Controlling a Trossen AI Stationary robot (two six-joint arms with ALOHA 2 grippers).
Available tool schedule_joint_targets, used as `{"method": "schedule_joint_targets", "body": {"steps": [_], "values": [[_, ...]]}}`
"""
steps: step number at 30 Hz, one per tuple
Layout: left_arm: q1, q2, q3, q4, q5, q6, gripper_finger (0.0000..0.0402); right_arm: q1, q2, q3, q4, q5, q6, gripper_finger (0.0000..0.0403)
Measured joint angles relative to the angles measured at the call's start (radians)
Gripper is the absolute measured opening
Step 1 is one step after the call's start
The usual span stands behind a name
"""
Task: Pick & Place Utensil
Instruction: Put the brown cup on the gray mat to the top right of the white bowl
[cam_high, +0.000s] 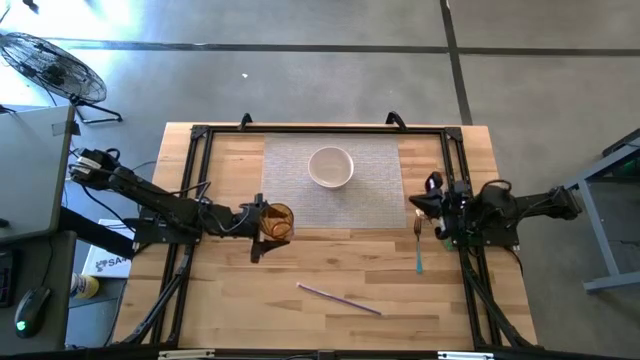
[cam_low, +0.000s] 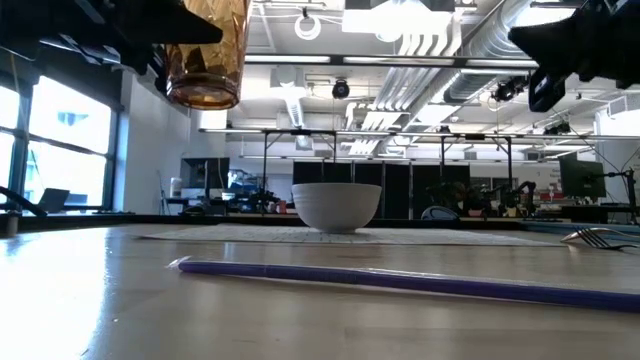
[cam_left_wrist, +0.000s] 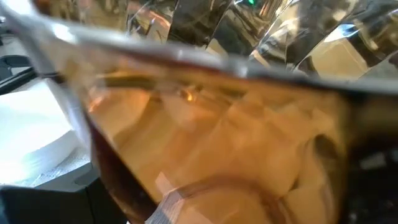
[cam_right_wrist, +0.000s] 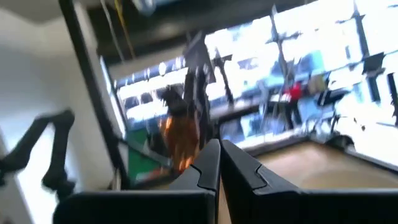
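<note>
Nearest the front edge of the pale wooden table (cam_high: 330, 270) lies a long thin purple straw (cam_high: 339, 298), flat on the boards and slightly slanted, well apart from both arms; in the low view it stretches across the foreground (cam_low: 400, 282). Farther back on the right side rests the utensil, a fork with a silver metal head and a light blue handle (cam_high: 418, 246), flat on the wood just off the right edge of the mat, its tines pointing away from the front edge; the low view catches only its tines (cam_low: 598, 237). The right gripper (cam_high: 432, 210) hangs just beside and above the fork's head, raised off the table, and its own wrist view shows its two dark fingers (cam_right_wrist: 208, 168) pressed together with nothing between them. At about the same depth on the left, the left gripper (cam_high: 255, 220) is clamped on a faceted amber drinking glass (cam_high: 279, 222), held lifted clear of the tabletop, as the low view shows (cam_low: 205, 55); the glass fills the left wrist view (cam_left_wrist: 211, 130). Beyond both lies a grey woven rectangular placemat (cam_high: 375, 195), and on its far half stands a white round ceramic bowl (cam_high: 331, 166), upright, also seen across the table in the low view (cam_low: 336, 207).
</note>
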Motion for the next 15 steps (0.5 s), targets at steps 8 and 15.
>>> {"method": "schedule_joint_targets", "body": {"steps": [8,15], "values": [[0.000,0.008,0.000,0.007,-0.002,-0.008,0.0357,0.000,0.023,0.000,0.073,0.031,-0.011,0.0005],[0.000,0.053,0.000,0.028,-0.017,0.016,0.0357,0.060,0.236,0.000,0.256,-0.025,-0.044,0.0005]]}}
